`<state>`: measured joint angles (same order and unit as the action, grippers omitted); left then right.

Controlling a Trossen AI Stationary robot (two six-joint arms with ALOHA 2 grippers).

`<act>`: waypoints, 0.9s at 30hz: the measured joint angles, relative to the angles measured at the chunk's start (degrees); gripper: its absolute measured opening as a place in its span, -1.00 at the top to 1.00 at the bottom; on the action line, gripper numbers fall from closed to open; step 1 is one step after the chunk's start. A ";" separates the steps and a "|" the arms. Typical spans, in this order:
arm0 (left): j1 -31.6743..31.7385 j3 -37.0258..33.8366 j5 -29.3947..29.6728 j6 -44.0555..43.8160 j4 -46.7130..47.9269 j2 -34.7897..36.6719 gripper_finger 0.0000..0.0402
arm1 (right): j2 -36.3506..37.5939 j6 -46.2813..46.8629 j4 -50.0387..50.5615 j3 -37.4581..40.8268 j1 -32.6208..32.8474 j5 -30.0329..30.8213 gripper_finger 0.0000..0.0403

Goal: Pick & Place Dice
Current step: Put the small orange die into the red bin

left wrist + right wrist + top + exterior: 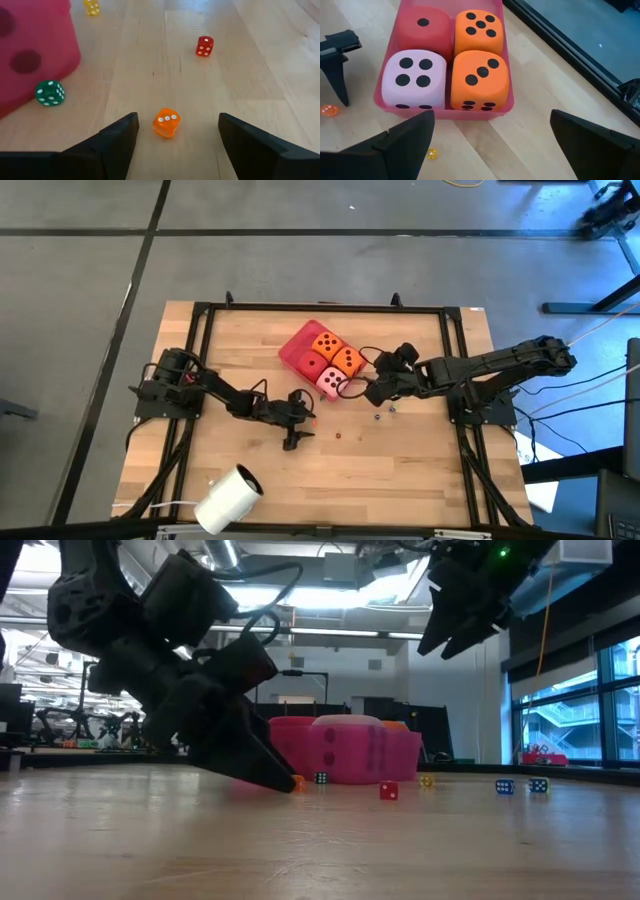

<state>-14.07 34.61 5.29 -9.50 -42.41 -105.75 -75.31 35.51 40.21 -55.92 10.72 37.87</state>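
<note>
Noting the left gripper (172, 137) low at the table, fingers spread either side of a small orange die (166, 122) that lies between the tips, not yet touched. The four large dice, two orange (479, 79), one red (422, 28) and one pink (414, 79), sit packed in the red tray (470, 114) near the table's middle; nothing needs lifting out of it as things lie. The right gripper (492, 137) hangs above the tray's near wall, spread wide, holding nothing. Risks as we judge them: the small die is hard and slick-looking, so a closing finger meeting it off-centre could flick it away across the wood; it looks slightly tilted, which makes a squeeze-out more likely. The fingertips ride close to the table (400, 470), so scraping is possible. A green die (49, 93) and a red die (204, 45) lie apart from the grasp, but the tray wall is just beside the left arm's path. Both arms work close together near the tray, so a careless lift could bring them into contact.
</note>
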 joint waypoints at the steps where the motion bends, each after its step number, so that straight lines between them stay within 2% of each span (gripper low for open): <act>1: 0.24 0.00 -0.21 0.04 0.10 0.00 -0.34 | 0.00 0.00 0.02 0.00 0.00 0.00 -0.98; 15: 0.39 0.00 1.16 0.22 0.45 -0.07 0.24 | 0.00 -0.02 0.02 0.00 0.00 0.00 -0.98; 27: 0.37 0.00 1.04 0.70 0.50 -0.11 0.44 | 0.00 -0.04 0.02 0.00 0.00 0.02 -0.98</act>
<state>-13.69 34.61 6.34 -8.80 -41.91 -105.86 -75.31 35.46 40.22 -55.92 10.72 37.89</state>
